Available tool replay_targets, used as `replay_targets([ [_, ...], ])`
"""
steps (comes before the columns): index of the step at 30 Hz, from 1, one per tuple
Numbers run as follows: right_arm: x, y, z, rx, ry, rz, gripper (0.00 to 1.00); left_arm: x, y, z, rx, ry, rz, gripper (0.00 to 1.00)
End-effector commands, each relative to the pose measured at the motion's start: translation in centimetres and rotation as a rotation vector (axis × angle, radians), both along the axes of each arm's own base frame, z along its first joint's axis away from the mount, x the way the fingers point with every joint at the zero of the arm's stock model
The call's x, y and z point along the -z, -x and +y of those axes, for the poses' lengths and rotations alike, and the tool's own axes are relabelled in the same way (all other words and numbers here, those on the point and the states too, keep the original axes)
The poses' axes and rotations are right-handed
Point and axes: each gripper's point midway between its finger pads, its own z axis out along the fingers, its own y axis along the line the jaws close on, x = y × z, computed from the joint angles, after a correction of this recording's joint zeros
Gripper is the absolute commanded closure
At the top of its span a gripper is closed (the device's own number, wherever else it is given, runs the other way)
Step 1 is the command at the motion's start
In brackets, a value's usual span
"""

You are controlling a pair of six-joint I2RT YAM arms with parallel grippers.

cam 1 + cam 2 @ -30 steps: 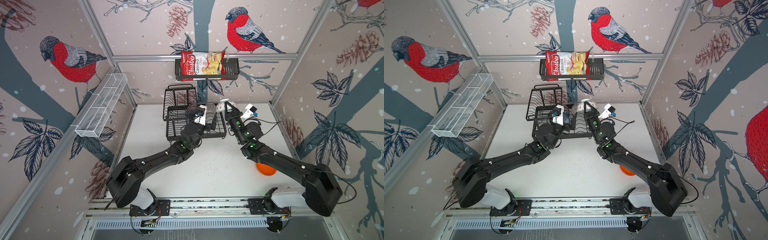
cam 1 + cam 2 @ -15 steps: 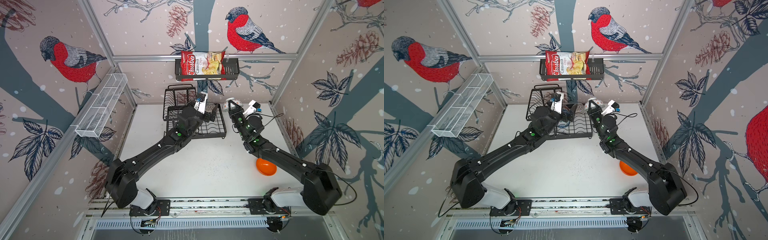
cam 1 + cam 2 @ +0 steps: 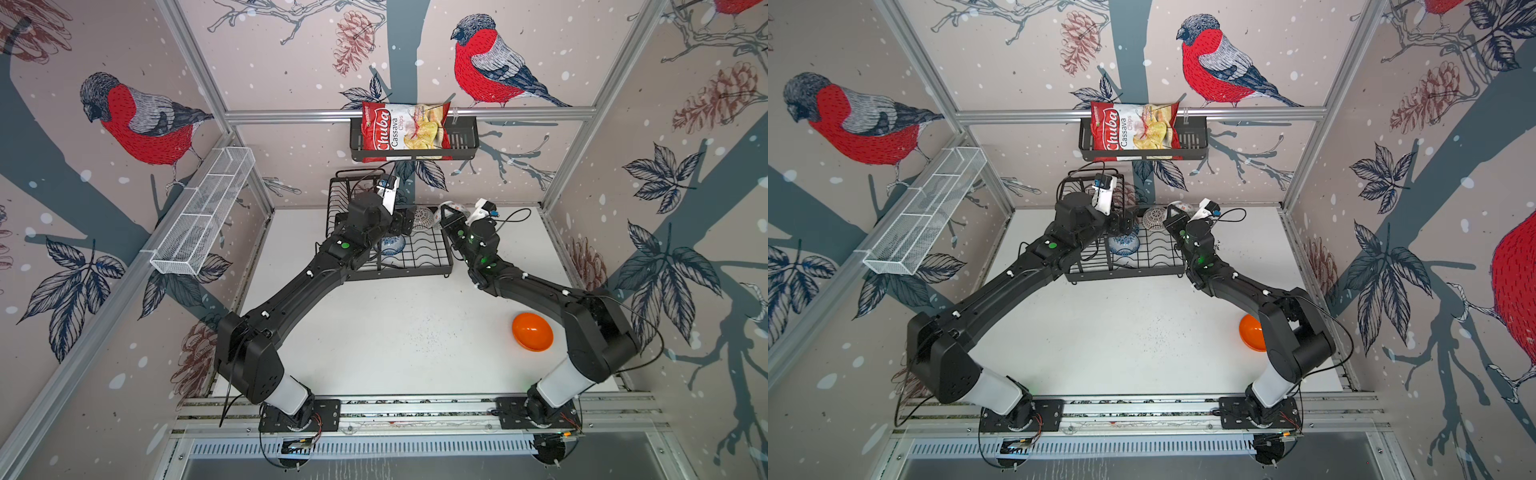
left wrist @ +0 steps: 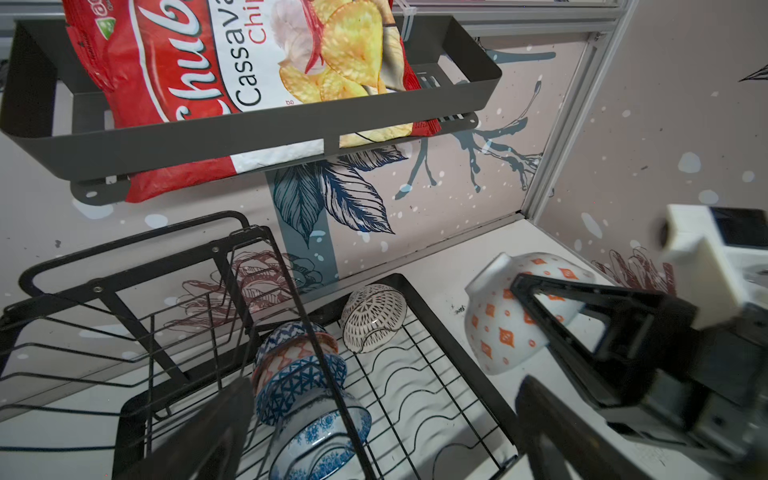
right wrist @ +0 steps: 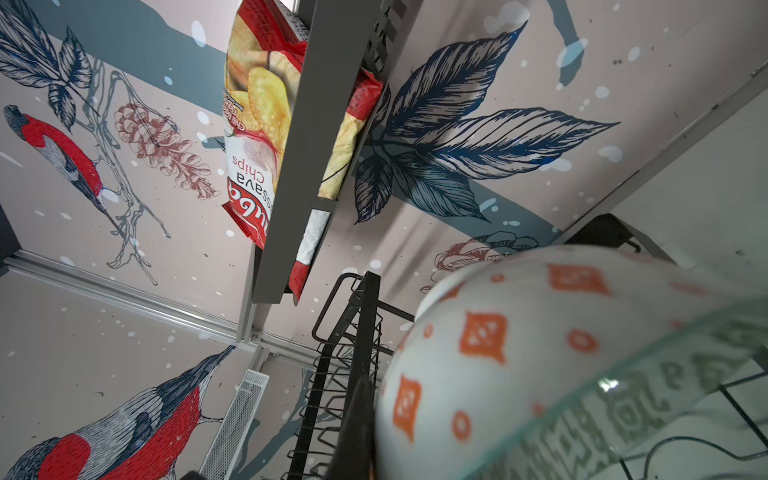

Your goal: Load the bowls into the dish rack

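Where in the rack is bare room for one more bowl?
Free: in the rack, the wavy base right of the bowl stack and in front of the dark-patterned bowl. Crowded: around the stack, where the open left gripper hovers.

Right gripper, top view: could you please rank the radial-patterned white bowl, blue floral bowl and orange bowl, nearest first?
1. White bowl with dark radial pattern: far corner of black wire dish rack, beside right gripper.
2. Blue-and-white floral bowl: mid-rack.
3. Plain orange bowl: white table, front right.
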Motion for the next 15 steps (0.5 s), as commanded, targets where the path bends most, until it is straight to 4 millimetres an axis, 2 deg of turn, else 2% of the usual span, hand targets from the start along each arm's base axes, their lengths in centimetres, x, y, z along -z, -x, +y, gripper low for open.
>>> replay_targets([
  [1,-1.5,-1.0,0.9,-0.036,-0.055,-0.065,1.00,-0.5,-0.1,1.3,-0.019,0.032,-0.009,0.02],
  [7,0.2,-3.2,2.4,-0.061,-0.037,-0.038,1.00,-0.4,-0.6,3.5,-0.056,0.045,-0.019,0.02],
  [11,0.9,-4.0,2.9,-0.057,-0.018,-0.027,1.00,0.5,-0.9,3.6,-0.038,0.086,0.013,0.02],
  [15,2.1,-4.8,2.8,-0.040,-0.013,-0.009,1.00,0.8,-0.9,4.3,-0.064,0.052,-0.017,0.02],
])
